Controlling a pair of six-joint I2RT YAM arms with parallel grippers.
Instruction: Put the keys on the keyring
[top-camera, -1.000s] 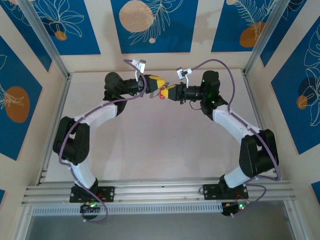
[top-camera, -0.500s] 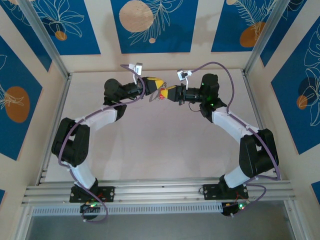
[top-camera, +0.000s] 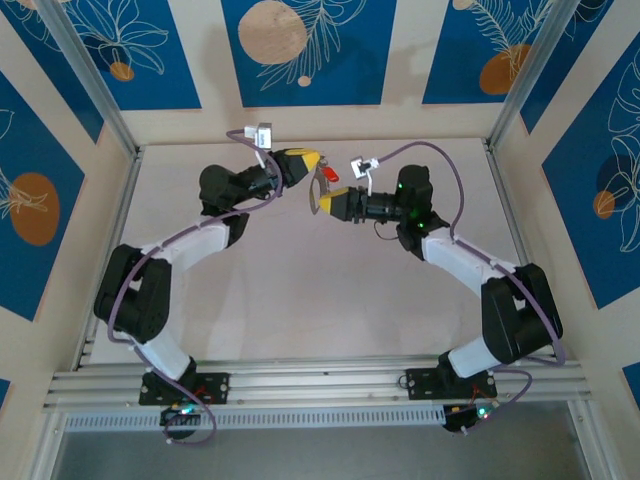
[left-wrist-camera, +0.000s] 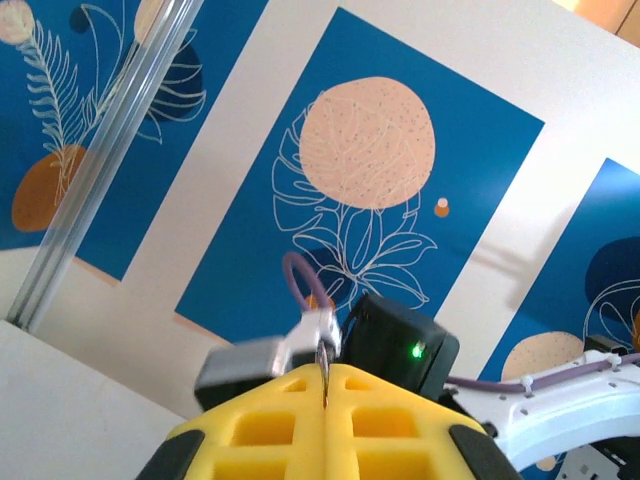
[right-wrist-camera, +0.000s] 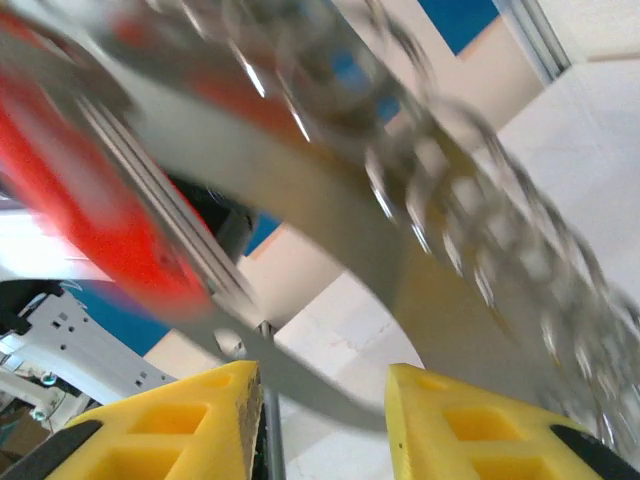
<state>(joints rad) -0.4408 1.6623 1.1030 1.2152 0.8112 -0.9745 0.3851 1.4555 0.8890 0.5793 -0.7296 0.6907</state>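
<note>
From above, you had both arms meeting over the far middle of the bench (top-camera: 300, 290). The left gripper (top-camera: 313, 161) was clenched, and the keyring (top-camera: 316, 192) hung from its tip, its long axis running from there toward the near edge. The right gripper (top-camera: 330, 200) sat just beside the loop on its right, with the red key (top-camera: 333, 181) just past the left gripper's tip.

In your left wrist view, the left gripper (left-wrist-camera: 325, 388) was pressed shut on a thin metal edge, which I take to be the keyring (left-wrist-camera: 323, 362) seen edge-on.

In your right wrist view, the right gripper (right-wrist-camera: 325, 400) stood parted and released. The blurred keyring (right-wrist-camera: 330, 250) crossed above its gap, with the key (right-wrist-camera: 110, 220) to the left and the fringe (right-wrist-camera: 480, 250) to the right. Whether the key was threaded on, I couldn't tell.
</note>
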